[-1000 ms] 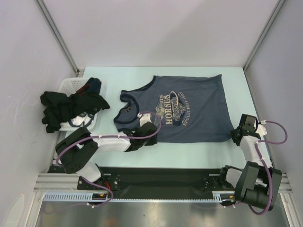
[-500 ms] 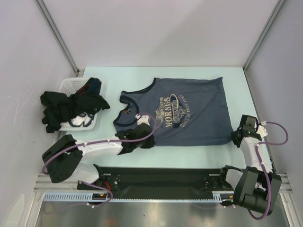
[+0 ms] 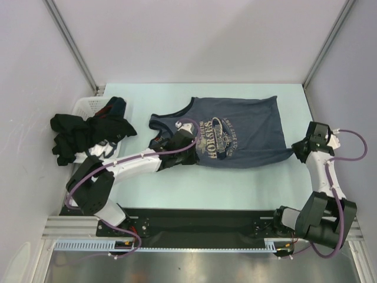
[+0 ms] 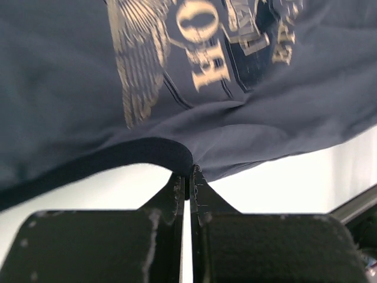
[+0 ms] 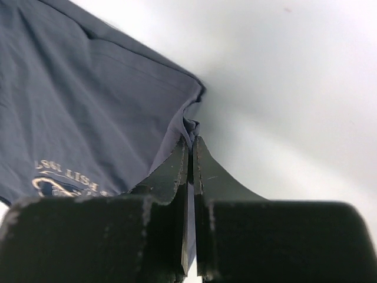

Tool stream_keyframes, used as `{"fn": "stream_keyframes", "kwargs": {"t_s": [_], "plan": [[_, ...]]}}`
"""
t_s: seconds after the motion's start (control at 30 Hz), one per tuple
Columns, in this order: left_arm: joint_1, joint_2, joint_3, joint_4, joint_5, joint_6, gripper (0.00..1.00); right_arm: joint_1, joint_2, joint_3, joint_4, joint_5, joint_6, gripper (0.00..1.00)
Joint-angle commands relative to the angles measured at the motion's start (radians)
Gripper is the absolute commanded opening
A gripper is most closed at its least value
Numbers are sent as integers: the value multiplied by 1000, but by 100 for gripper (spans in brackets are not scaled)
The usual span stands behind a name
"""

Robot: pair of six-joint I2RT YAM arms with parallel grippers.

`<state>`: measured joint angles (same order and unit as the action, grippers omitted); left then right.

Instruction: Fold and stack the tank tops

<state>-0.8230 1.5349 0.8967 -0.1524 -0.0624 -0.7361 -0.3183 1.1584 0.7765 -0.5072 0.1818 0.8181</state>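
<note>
A slate blue-grey tank top (image 3: 250, 127) with dark trim and a pale printed chest logo lies spread at the table's middle. My left gripper (image 3: 186, 142) is shut on the dark-trimmed armhole edge at its near left; in the left wrist view the jaws (image 4: 189, 172) pinch the trim under the tank top (image 4: 88, 71). My right gripper (image 3: 297, 151) is shut on the near right hem corner, which bunches between the fingertips (image 5: 191, 140) in the right wrist view. The near edge is raised off the table. A black tank top (image 3: 69, 134) hangs in a heap over the basket at the left.
A white basket (image 3: 87, 105) stands at the far left with more dark clothes (image 3: 115, 109) in it. Grey walls close the table at the back and both sides. A black rail (image 3: 200, 221) carries the arm bases along the near edge.
Both grippers have moved away from the near edge, carrying the blue-grey top's near edge with them. The cloth now reaches less far toward me and its near edge is lifted.
</note>
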Motion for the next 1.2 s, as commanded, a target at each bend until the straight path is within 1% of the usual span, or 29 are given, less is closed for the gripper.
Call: {"fn": "stream_keyframes", "kwargs": {"t_s": [0.0, 0.27, 0.3, 0.53, 0.63, 0.87, 1.07, 1.13, 1.17], "plan": [[51, 25, 96, -51, 32, 72, 1, -7, 70, 108, 24, -25, -2, 0], [162, 87, 165, -79, 90, 122, 0, -1, 260, 248, 55, -70, 21, 0], [185, 93, 175, -82, 95, 126, 0, 2, 300, 288, 53, -70, 21, 0], [248, 149, 267, -119, 105, 161, 0, 77, 489, 475, -27, 18, 23, 0], [263, 188, 324, -145, 102, 175, 0, 81, 567, 530, -45, 16, 38, 0], [312, 289, 418, -179, 105, 196, 0, 116, 696, 627, -62, 38, 55, 0], [355, 373, 510, -203, 104, 218, 1, 137, 774, 701, -70, 67, 69, 0], [366, 402, 567, -213, 108, 228, 2, 137, 805, 739, -71, 82, 75, 0], [367, 433, 590, -228, 108, 236, 9, 137, 814, 756, -64, 88, 72, 7]]}}
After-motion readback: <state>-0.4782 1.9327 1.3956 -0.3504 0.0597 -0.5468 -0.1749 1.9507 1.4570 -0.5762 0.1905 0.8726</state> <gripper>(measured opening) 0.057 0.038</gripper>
